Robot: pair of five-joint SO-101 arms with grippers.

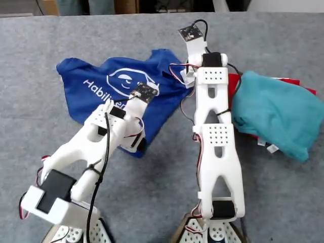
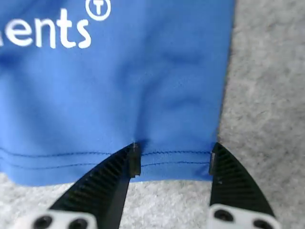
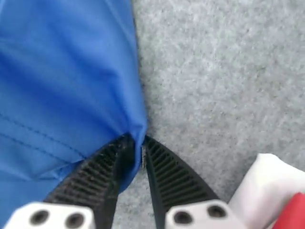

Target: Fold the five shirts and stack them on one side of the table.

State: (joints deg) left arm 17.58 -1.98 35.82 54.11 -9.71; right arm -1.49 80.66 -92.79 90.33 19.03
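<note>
Underneath, grey felt table bears blue shirt.

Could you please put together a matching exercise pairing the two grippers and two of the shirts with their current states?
1. left gripper
2. right gripper
3. blue shirt
4. teal shirt

A. bunched on top of red cloth
B. shut on a shirt's edge
C. open at a hem
D. spread out, white print up

Pairs: 1-C, 2-B, 3-D, 4-A.
</note>
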